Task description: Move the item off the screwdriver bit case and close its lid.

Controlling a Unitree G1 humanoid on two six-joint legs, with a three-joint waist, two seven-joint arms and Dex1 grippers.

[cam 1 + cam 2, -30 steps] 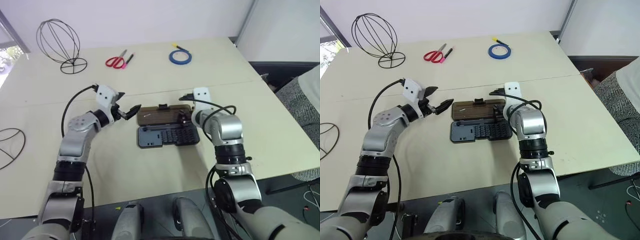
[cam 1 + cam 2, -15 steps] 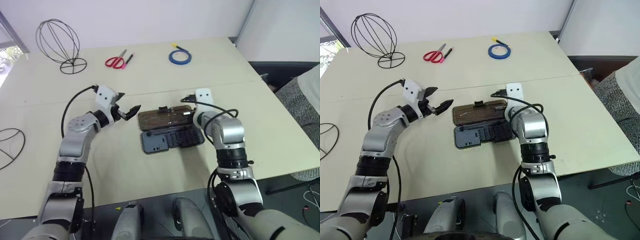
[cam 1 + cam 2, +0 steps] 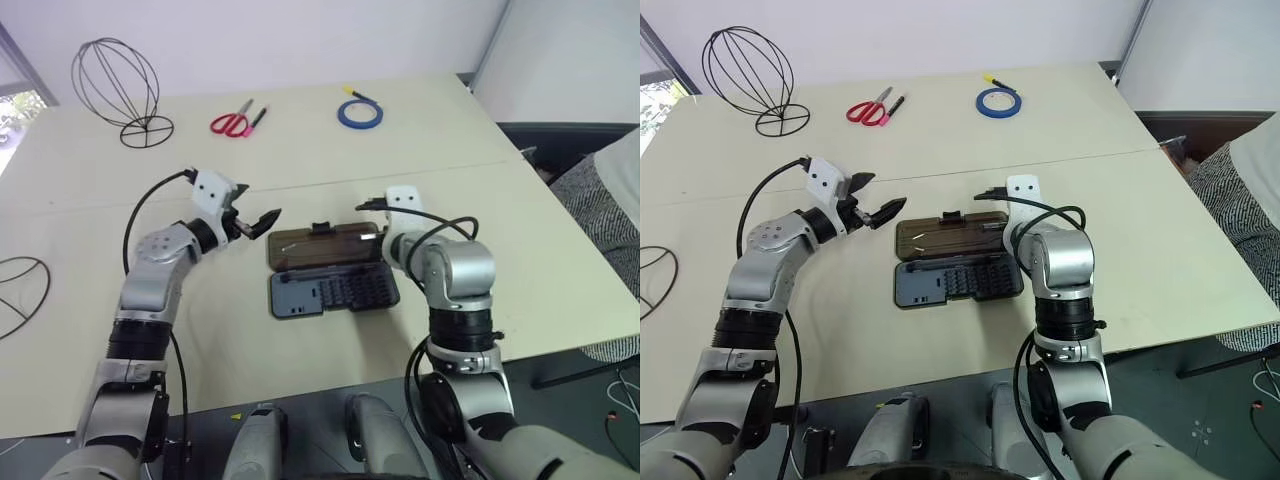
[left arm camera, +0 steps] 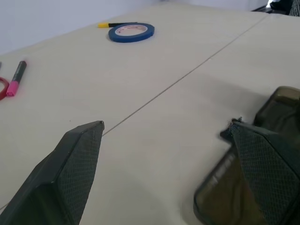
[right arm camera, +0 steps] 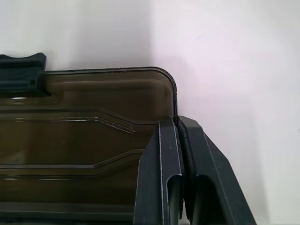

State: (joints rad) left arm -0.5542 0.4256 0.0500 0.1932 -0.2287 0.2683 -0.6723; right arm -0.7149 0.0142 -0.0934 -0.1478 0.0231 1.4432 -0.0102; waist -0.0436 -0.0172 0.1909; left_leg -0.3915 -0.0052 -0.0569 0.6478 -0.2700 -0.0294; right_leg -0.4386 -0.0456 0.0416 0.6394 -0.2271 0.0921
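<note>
Wire cage [image 3: 116, 91] sits far off at the table's back-left corner, so it's lid time. Right gripper [image 5: 179, 140], clenched, pinches the right edge of the smoky-brown lid [image 3: 322, 246], which lies flat open behind the bit tray [image 3: 333, 291]. Next: swing it over. Left gripper [image 3: 256, 224] hovers released nearby.

Right gripper [image 5: 178, 136] hides lid [image 5: 84, 140] corner (contact unclear); wire ring [image 3: 20, 290] cut by edge.

right end effector [image 5: 179, 136]: fingers together, pinching lid [image 5: 84, 140] edge | latch tab [image 5: 21, 75] visible
</note>
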